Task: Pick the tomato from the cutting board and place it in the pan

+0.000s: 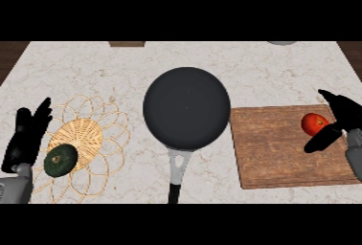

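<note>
Tabletop (283, 67) marble | pan (186, 108) centre, empty | cutting board (283, 146) right | left robot hand (27, 136) resting open | right robot hand (338, 122) fingers apart beside tomato (314, 123) on board

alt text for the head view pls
The right robot hand reaches around a tomato on a cutting board, right of an empty black pan. The left robot hand rests open beside a wicker trivet holding an avocado.

Bare counter (283, 72) (beyond pan (186, 108)) lies open.
</note>
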Motion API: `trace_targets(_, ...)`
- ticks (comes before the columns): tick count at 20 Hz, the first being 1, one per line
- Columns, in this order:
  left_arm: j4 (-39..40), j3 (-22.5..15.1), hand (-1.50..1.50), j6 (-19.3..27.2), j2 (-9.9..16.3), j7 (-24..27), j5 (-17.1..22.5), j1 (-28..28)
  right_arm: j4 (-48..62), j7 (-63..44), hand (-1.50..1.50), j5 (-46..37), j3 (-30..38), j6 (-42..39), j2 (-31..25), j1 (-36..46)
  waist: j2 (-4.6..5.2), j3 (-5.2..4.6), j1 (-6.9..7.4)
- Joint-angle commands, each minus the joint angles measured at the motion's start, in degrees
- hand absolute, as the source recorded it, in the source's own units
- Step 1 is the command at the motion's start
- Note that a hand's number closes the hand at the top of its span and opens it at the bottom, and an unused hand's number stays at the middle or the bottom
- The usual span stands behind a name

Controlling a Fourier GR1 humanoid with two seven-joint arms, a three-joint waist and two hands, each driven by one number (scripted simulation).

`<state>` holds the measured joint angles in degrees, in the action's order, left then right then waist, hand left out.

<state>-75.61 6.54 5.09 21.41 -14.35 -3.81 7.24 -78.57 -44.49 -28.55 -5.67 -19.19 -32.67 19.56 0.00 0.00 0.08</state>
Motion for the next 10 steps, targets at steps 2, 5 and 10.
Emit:
trace_targets(2, 5.3, 1.5, 0.00, -0.6, -1.1, 0.5, -0.7, 4.5, -1.0, 1.5, -1.50, -1.2, 2.9, -3.2, 0.4, -1.4, 0.00, -0.01, -0.29)
trace_targets(5, -2.6, 0.9, 0.00, -0.8, -1.2, -2.5, -1.5, -0.1, 8.4, 3.3, -1.50, -4.0, 3.7, -2.4, 2.6, 3.8, 0.02, 0.01, 0.33)
trace_targets(10, -3.3, 3.1, 0.00, -2.6, -0.5, -3.1, -1.1, 0.1, 7.2, 4.4, -1.50, -6.8, 4.4, -1.5, 4.6, 0.1, -0.03, 0.00, 0.06)
